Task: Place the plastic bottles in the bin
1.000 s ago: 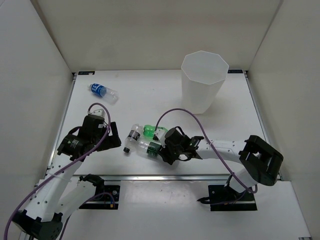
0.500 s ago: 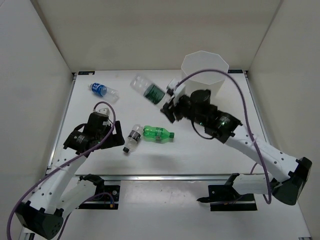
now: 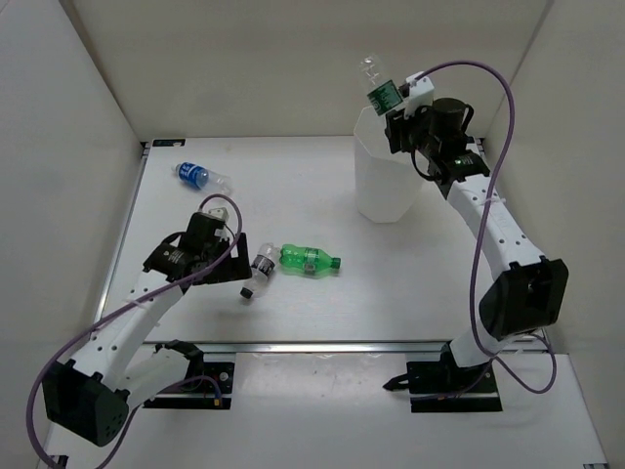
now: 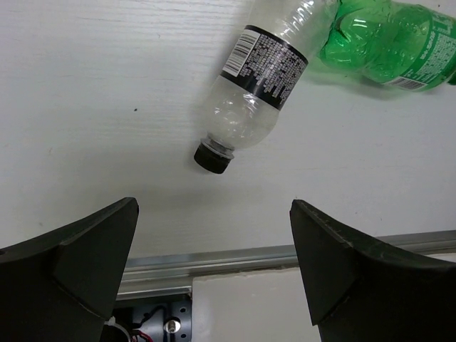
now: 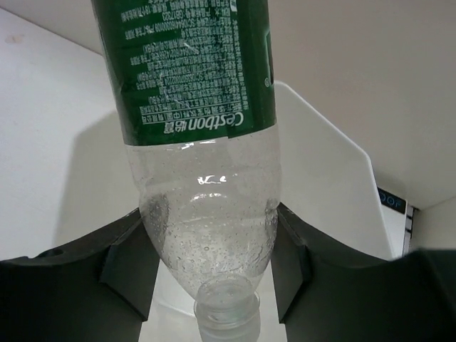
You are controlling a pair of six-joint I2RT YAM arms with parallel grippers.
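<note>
Three of the four bottles lie on the bench: the one with the blue label far off to the left, and the green bottle with the small clear bottle with the dark label lying against its base end. The fourth, the clear bottle with the dark green label, is up in the air in the right jaws, which are closed on its neck end, cap toward the wrist and base pointing away. From the top view it hangs over the far-left side of the bin, so I judge this to be the drop step for the first bottle. Next I want the bottle squarely over the mouth, not the rim, and then the right jaws opened to let it fall. The left jaws stand wide open and hold nothing, hovering just short of the small bottle's cap. That pick calls for a careful descent, since the green bottle is touching it and could roll.
</note>
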